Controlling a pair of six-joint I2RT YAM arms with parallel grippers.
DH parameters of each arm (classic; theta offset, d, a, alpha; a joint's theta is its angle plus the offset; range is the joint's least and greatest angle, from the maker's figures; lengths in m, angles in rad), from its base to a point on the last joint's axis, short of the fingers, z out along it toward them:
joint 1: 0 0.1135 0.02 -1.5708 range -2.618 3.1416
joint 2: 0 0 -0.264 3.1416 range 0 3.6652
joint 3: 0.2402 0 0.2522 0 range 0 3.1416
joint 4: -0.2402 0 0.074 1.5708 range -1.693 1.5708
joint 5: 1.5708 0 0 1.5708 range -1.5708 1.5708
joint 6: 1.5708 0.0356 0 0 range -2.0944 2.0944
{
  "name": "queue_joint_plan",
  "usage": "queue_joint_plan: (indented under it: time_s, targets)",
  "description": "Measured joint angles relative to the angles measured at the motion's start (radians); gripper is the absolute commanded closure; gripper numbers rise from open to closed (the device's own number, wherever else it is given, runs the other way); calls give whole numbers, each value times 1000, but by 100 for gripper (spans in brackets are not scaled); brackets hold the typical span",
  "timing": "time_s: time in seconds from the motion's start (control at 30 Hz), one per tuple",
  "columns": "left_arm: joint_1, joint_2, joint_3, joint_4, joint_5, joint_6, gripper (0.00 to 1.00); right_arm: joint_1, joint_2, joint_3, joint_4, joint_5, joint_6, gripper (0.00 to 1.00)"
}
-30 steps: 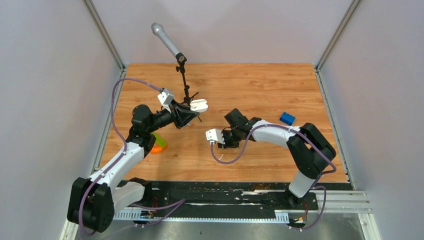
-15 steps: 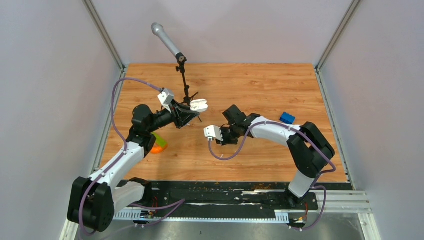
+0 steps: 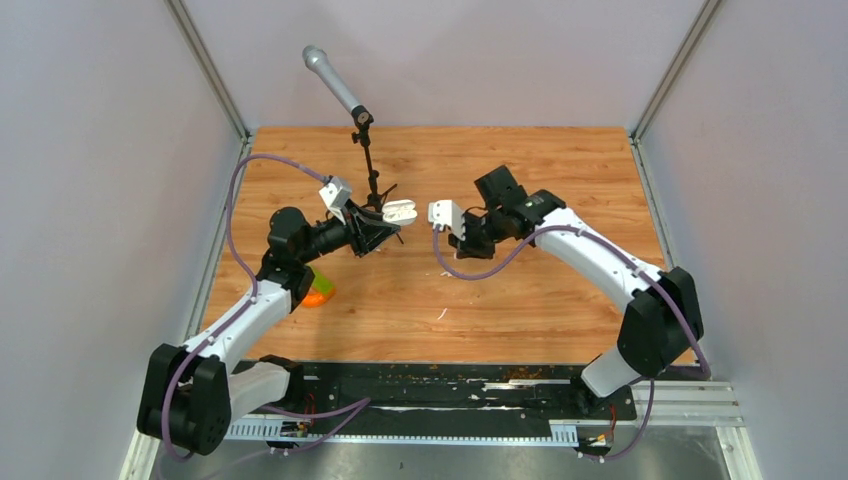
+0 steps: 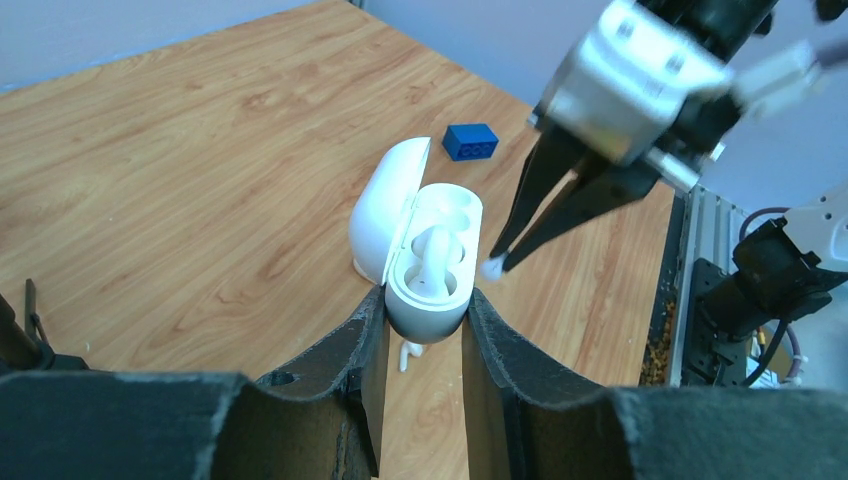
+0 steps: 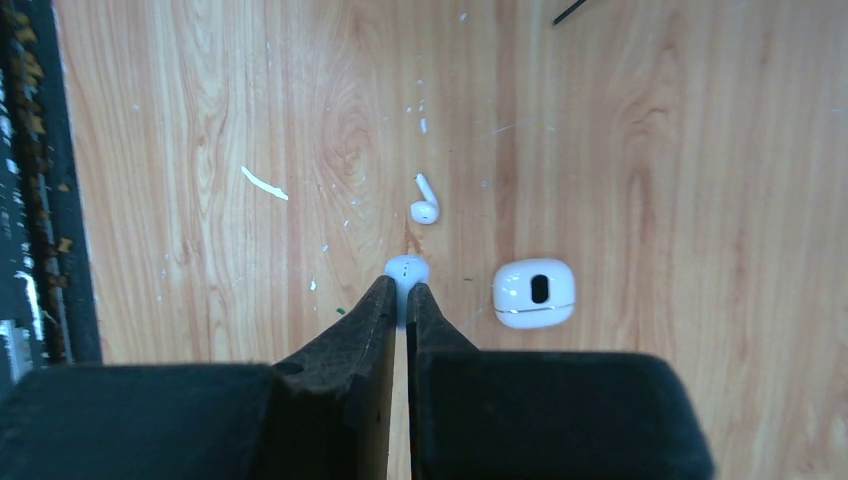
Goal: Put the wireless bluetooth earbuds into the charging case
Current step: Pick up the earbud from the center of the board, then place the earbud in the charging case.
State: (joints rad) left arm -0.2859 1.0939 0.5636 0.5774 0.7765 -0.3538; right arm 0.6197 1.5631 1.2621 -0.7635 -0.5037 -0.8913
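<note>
My left gripper [image 3: 388,224] is shut on the white charging case [image 3: 398,211] and holds it off the table with its lid open. In the left wrist view the case [image 4: 430,300] sits between my fingers, and its wells are empty. My right gripper [image 3: 463,246] is shut on one earbud [image 5: 407,270]; its tips [image 4: 497,266] hang just right of the case rim. A second earbud [image 5: 425,201] lies loose on the wood, also seen below the case [image 4: 408,352].
A white rounded square with a dark centre [image 5: 533,292] lies on the table beside my right fingertips. A white sliver [image 5: 262,183] lies nearer the front edge. A blue brick [image 4: 470,141], a microphone stand [image 3: 365,150] and an orange-green object [image 3: 317,290] are around.
My right arm has lifted and swung back and to the right, then toward the case, with the earbud in its jaws. The left arm has barely moved with the case.
</note>
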Motion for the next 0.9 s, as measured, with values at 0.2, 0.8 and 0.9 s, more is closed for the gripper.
queue_joint_plan:
  time_s: [0.2,0.8,0.9]
  targets:
    - [0,12,0,18,15,0,100,-15,-26,225,-141,-47,80,100]
    - [0,13,0,34,60,13,100,-14,95,675,-241,-207,341,98]
    - [0,11,0,34,65,19,100,-14,113,701,-242,-231,375,97]
